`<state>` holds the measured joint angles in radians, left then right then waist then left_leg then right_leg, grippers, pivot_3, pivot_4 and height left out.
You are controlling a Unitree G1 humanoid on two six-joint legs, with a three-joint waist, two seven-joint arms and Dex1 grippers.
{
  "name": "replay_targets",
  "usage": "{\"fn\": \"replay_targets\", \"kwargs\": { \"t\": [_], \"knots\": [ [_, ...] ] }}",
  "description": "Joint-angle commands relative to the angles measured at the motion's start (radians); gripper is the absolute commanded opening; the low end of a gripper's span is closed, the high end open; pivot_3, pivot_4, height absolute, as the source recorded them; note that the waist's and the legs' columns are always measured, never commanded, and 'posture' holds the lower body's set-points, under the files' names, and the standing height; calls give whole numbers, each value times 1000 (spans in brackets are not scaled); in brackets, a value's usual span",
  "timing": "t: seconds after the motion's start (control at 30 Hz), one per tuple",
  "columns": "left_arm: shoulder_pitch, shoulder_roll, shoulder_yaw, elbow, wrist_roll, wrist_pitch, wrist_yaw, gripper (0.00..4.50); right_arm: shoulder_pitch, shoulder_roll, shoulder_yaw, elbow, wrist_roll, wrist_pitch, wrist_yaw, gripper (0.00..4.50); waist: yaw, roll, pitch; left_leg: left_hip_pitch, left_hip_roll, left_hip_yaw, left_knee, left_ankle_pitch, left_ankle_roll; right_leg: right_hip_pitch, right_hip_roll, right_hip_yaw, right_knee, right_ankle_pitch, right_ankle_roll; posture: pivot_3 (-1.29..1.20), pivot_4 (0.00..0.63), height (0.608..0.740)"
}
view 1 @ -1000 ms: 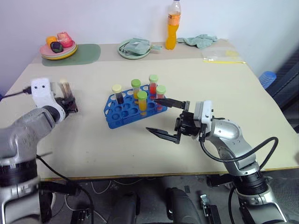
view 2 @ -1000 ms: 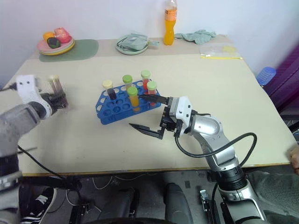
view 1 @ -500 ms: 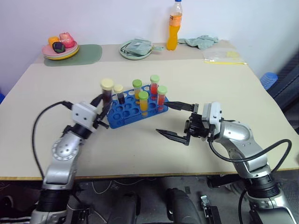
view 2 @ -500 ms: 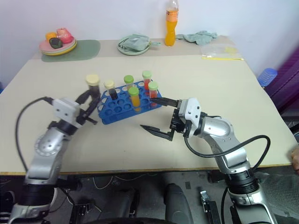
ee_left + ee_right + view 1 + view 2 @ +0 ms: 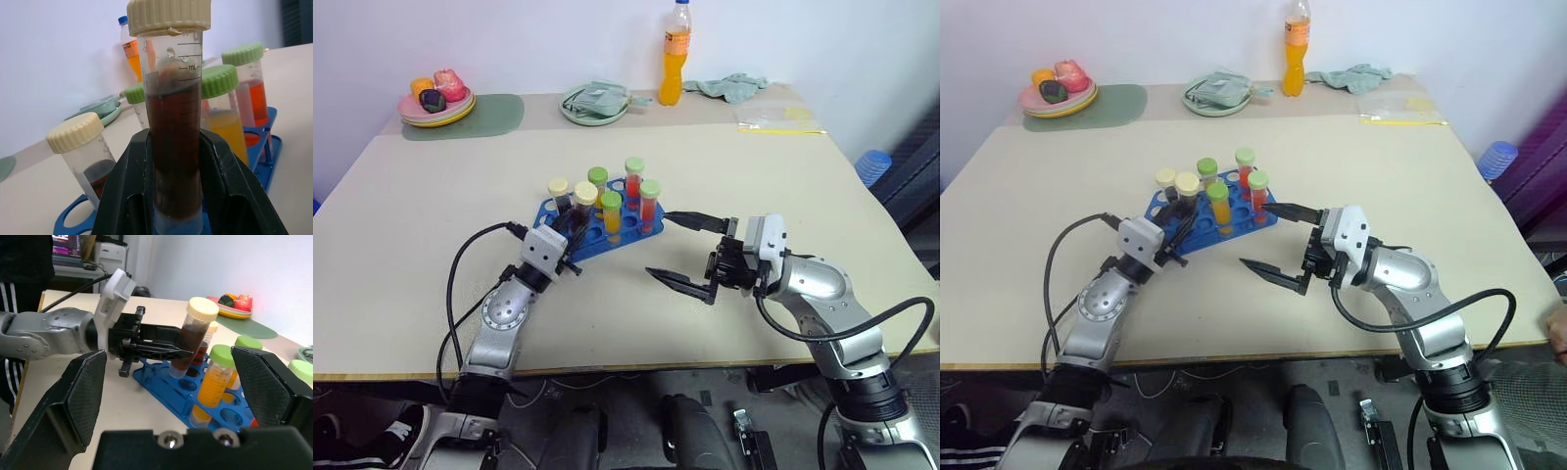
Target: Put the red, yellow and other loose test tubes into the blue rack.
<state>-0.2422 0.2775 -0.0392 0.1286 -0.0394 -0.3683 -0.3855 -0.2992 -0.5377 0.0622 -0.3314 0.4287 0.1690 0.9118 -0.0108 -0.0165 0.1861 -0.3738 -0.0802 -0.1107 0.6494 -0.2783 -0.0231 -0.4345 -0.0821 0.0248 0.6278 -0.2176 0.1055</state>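
Now the left pincer [image 5: 576,227] grips a brown tube [image 5: 175,147] over the blue rack [image 5: 641,231].

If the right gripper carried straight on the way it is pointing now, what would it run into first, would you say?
Probably the blue rack, at its near edge. The open right gripper points across the table toward the left gripper, which holds a brown tube there. Depth is uncertain; it might pass just in front.

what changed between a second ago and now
The left gripper, shut on the cream-capped tube of dark brown liquid, swung in from the table's left side to the blue plastic rack, lowering the tube over it. The right gripper stayed open beside the rack; the five racked tubes are unchanged.
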Motion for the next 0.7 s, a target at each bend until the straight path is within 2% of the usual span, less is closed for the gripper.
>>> {"fn": "replay_targets", "kwargs": {
  "t": [0.03, 0.5, 0.7],
  "knots": [
    [43, 4, -5, -21, -2, -13, -13, 738, -7, -11, -30, -40, 0, -13, -10, 4500, 1, 0, 0, 0, 0, 0, 0, 0, 0, 0, 0, 0, 0, 0, 0, 0, 150, 740],
    [3, -11, 23, 26, 6, 7, 30, 738, -18, -2, -22, -18, -18, -30, -10, 4500, 1, 0, -1, 1, 0, 0, 0, 0, 0, 2, 0, 0, 0, 0, 0, 0, 150, 740],
    [43, -23, 19, 0, -62, 52, -19, 738, -21, 2, -20, -16, -22, -36, -11, 4500, 0, 1, -1, 1, 0, 0, 0, 0, 0, 2, 0, 0, 0, 0, 0, 0, 150, 740]
  ]
}}
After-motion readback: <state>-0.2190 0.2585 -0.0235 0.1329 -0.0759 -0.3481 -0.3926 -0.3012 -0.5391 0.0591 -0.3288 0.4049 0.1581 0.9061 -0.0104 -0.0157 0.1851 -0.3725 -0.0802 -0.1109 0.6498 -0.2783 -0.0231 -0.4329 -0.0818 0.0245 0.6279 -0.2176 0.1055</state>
